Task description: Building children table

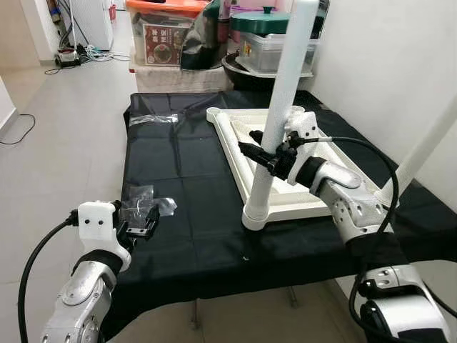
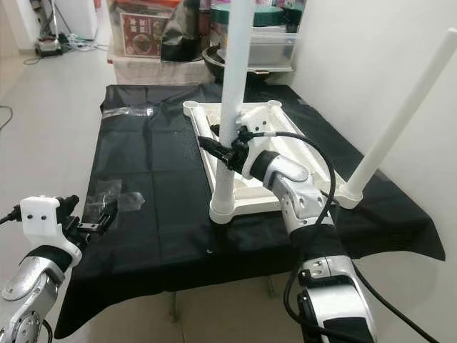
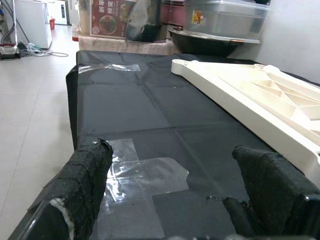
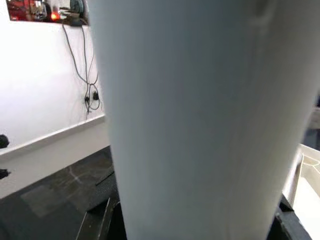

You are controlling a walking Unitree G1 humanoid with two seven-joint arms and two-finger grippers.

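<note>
— Now, item one, right claw (image 1: 265,156)?
— Clamped on upright white leg (image 1: 280,107), frame centre, socketed in upturned tabletop (image 1: 235,150) on black-draped bench (image 1: 178,179).
— Left claw (image 3: 170,192)?
— Agape, empty, lower left.

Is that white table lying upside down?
Yes. The tabletop lies ribbed underside up on the black cloth, its legs pointing upward; the right claw grips one.

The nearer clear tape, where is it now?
The nearer clear tape lies on the black cloth near its left front edge, just ahead of the left gripper.
</note>
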